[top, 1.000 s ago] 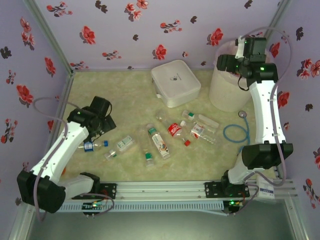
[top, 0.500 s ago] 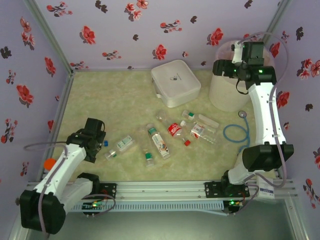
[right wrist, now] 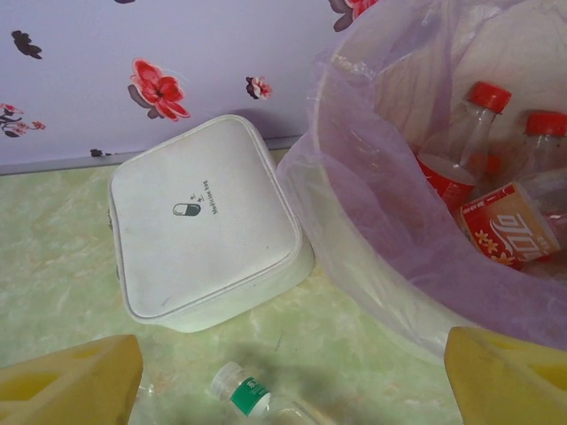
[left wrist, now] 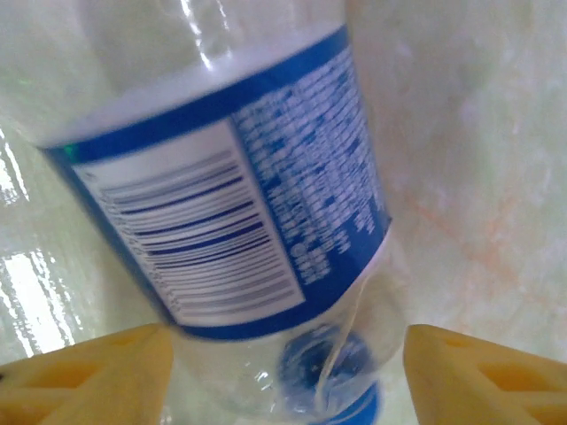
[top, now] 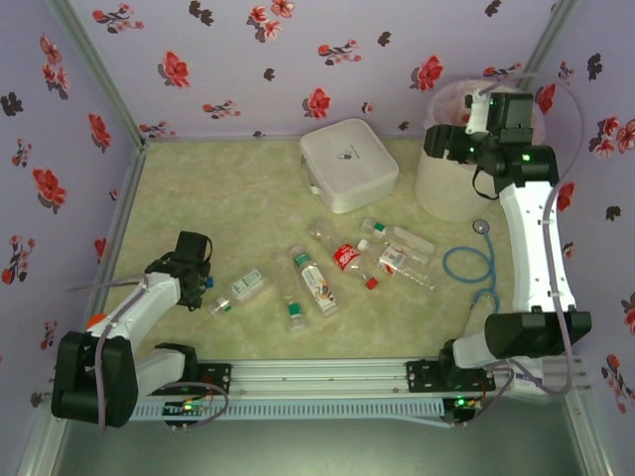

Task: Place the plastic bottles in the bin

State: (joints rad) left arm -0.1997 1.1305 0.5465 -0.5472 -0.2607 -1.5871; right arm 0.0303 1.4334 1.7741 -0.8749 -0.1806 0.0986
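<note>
At the lower left of the top view, a blue-labelled bottle [left wrist: 239, 177] was bracketed by the left fingers [left wrist: 89, 372], though whether it was gripped could not be told. At upper right, the right fingers [right wrist: 71, 381] were held wide and empty beside the bin [right wrist: 354, 221], in which red-capped bottles [right wrist: 478, 115] were seen. Other bottles [top: 337, 263] were scattered mid-desk [top: 248, 188].

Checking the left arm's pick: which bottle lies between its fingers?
The blue-labelled bottle with the barcode; the other bottles show red or green markings.
</note>
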